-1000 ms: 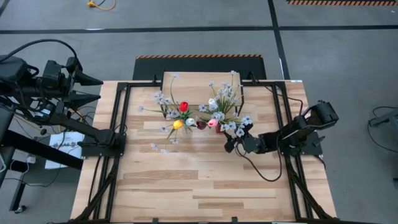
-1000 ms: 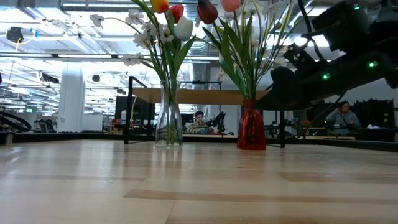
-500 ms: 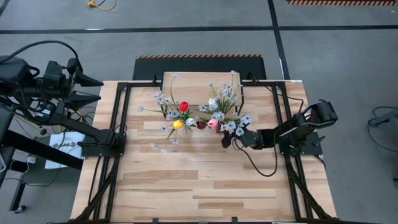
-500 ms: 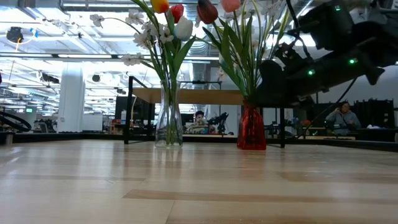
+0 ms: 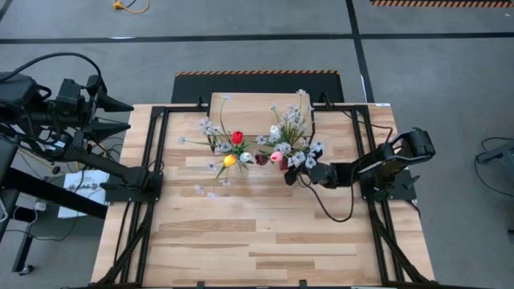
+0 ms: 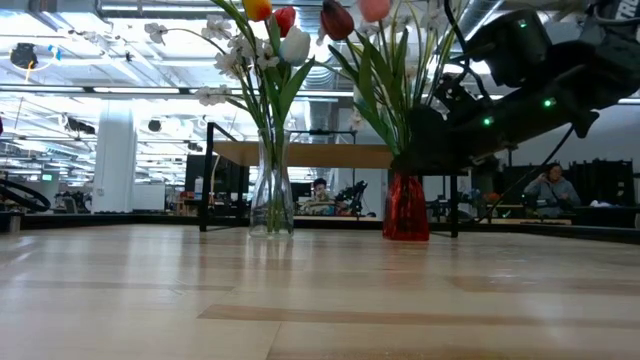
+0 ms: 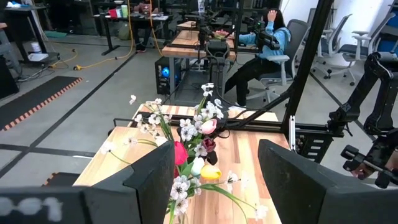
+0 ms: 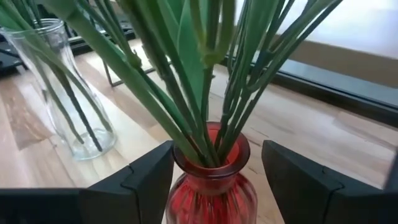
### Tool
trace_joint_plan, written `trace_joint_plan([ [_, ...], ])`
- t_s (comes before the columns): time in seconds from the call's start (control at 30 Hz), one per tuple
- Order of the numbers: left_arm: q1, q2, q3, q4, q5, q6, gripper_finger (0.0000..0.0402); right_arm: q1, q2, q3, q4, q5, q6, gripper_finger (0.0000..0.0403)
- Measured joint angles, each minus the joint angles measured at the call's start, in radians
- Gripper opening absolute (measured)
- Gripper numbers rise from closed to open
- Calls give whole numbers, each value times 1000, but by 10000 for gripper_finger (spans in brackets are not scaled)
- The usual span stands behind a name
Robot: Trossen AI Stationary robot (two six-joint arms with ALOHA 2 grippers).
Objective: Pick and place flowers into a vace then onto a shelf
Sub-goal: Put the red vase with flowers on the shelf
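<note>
Right gripper (image 8: 214,168) jaws wide, straddling red vase (image 8: 211,180) neck, gripping nothing yet; flowers (image 5: 281,140) in vase, before shelf (image 5: 261,104). Risk: off-centre squeeze tipping vase, crushing stems. Left gripper (image 7: 214,180) parked, open, empty

Two vases (image 6: 272,190) on wooden tabletop (image 5: 257,241)

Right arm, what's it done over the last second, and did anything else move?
The right claw has slid left to the red vase, fingers open either side of its neck, not yet gripping. The clear vase, its flowers, and left claw stayed put, but the red vase's flowers shifted a little.
</note>
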State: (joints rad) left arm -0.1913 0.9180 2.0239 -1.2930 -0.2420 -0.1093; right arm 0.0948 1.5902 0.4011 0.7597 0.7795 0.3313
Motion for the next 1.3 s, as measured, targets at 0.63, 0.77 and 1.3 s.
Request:
trace_joint_plan([
  [0.63, 0, 0, 0, -6, 0, 0, 219, -19, 0, 0, 0, -48, 0, 128],
  [0.77, 0, 0, 0, -6, 0, 0, 219, -19, 0, 0, 3, -48, 0, 140],
  [1.3, 0, 0, 0, -19, 0, 0, 219, -18, 0, 0, 29, -40, 0, 119],
])
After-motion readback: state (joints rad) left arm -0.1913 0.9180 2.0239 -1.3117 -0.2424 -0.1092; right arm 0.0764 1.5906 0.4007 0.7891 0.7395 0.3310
